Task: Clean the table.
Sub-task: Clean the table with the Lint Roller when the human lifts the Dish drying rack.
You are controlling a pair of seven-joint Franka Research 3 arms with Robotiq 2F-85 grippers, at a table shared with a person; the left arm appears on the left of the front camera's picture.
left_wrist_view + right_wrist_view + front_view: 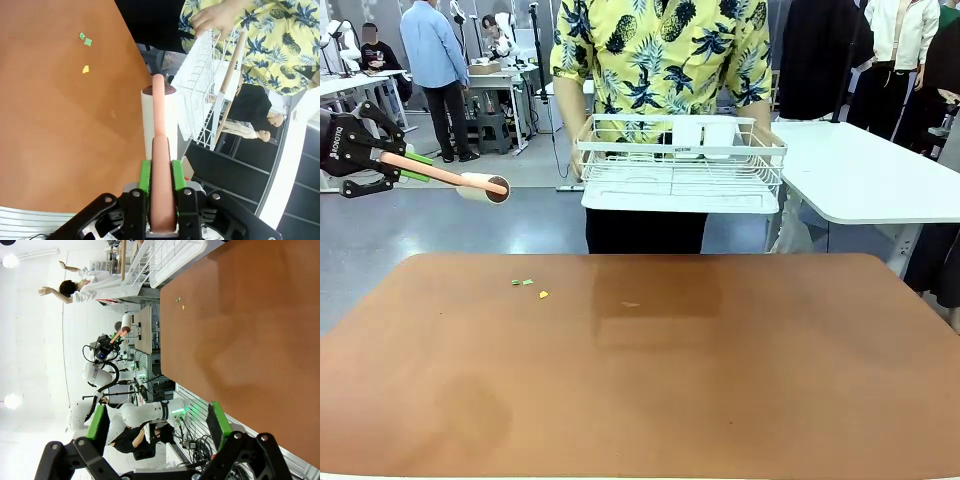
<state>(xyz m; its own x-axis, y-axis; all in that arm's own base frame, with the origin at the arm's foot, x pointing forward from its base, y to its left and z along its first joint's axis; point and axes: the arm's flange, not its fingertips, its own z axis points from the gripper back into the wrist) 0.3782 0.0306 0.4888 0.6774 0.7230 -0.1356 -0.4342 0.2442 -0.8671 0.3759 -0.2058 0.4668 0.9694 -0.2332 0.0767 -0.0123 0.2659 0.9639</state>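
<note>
The brown surface [720,380] lies below and ahead of the left hand [415,168], bare except for a few green and yellow scraps [527,285]. The left hand pinches the pink handle of a lint roller [485,187], held up off the far-left corner, likely poised to roll over the scraps. Farther off, a person holds a wire rack [620,165] above the far edge, probably to free the surface. The right hand [157,422] hangs spread, holding nothing.
</note>
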